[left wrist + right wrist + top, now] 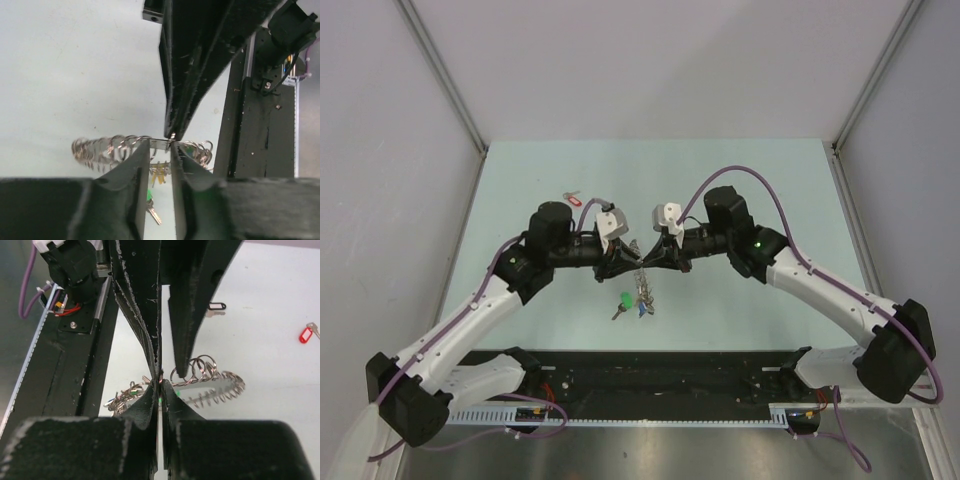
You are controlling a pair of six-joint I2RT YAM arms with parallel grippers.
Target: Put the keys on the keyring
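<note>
2 claws, left claw [160, 150] slightly open, right claw [160, 387] pinched narrow on the keyring [100, 149] (tip to tip).

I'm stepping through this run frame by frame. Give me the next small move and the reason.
Probably hold the right grip, close the left gripper and ease the keyring apart at the pinch. Both the left gripper and the right gripper meet on it in mid-air, while the red-tagged key lies loose on the table.

keyring [642, 262] between both arms | keys [630, 303] hanging below it
</note>
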